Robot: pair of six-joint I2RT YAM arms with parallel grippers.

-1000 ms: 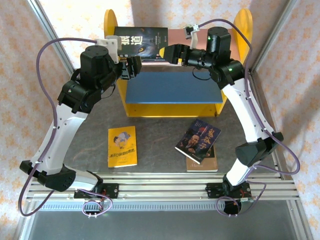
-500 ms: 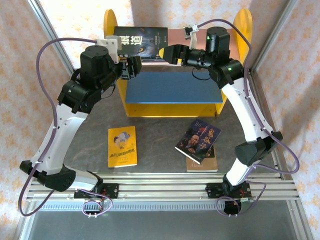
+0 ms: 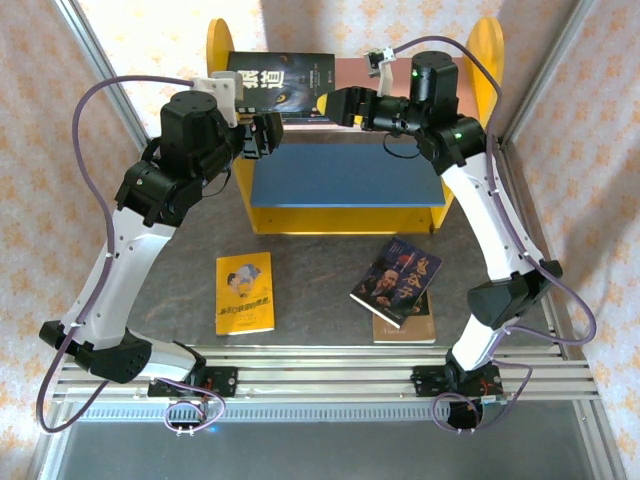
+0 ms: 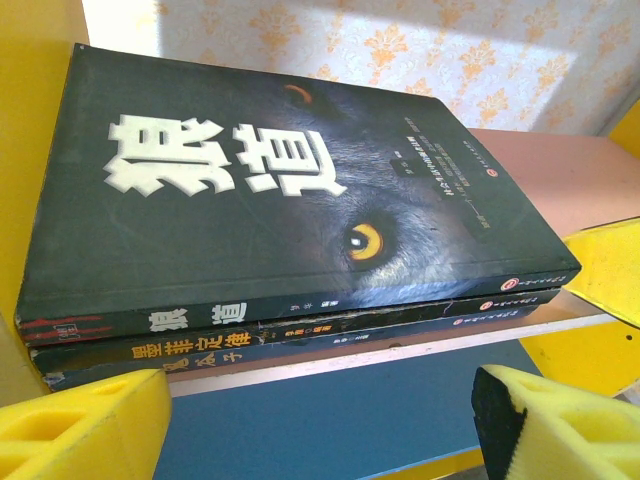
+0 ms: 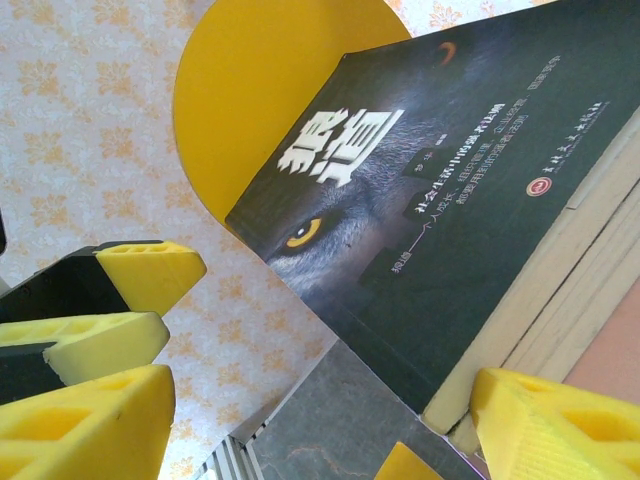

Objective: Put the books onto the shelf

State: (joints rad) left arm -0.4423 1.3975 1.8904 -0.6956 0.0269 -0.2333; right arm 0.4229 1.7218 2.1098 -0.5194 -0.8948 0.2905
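Observation:
A stack of three dark books, topped by a black wolf-eye book (image 3: 283,85) (image 4: 270,190) (image 5: 450,170), lies flat at the left end of the pink upper board (image 3: 350,75) of the shelf (image 3: 345,215). My left gripper (image 3: 270,135) (image 4: 310,425) is open and empty, in front of the stack's spines and over the blue lower board (image 4: 300,390). My right gripper (image 3: 338,106) (image 5: 320,430) is open and empty at the stack's right edge. On the table lie a yellow book (image 3: 244,293) and a dark blue book (image 3: 397,281) resting on a brown book (image 3: 410,325).
The shelf's yellow side panels (image 3: 222,45) (image 5: 260,90) rise on both sides of the boards. The pink board's right part is bare. Patterned walls and metal frame posts (image 3: 105,70) close in the table; a rail (image 3: 320,375) runs along the near edge.
The right gripper has crept slightly toward the back along the stack's right edge. The left arm and the books have stayed put.

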